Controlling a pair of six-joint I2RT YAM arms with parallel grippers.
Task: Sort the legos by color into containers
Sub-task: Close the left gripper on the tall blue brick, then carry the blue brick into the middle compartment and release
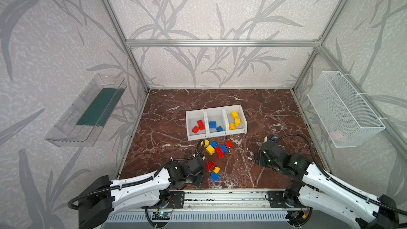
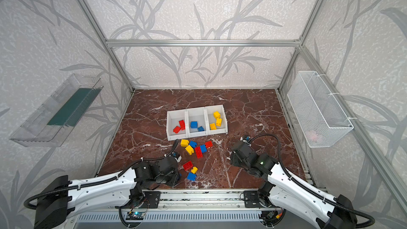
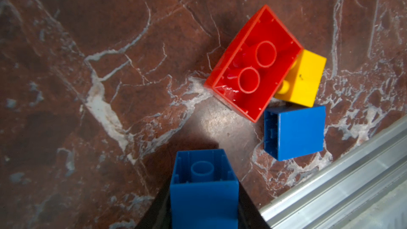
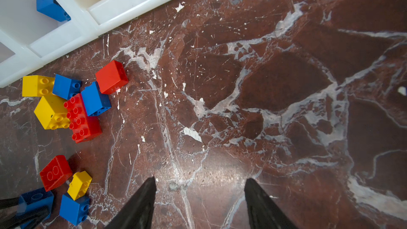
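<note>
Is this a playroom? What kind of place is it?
Probably a robot training booth, not a playroom: robot arms mounted on a rail, a metal frame around wallpapered panels, and white bins holding toy bricks by colour.

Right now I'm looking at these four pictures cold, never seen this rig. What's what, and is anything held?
This is a two-armed robot at a marble table: a left arm and a right arm, each ending in a two-finger gripper. Two pictures come from one camera head above and show nearly the same view of the whole scene. The other two come from a camera on each wrist, looking past the fingers.

On the table stand three white bins, holding bricks already sorted into red, blue and yellow. In front of them lie loose bricks in the same colours.

The left gripper is closed on a blue brick. The right gripper is open and empty, over bare table.
</note>
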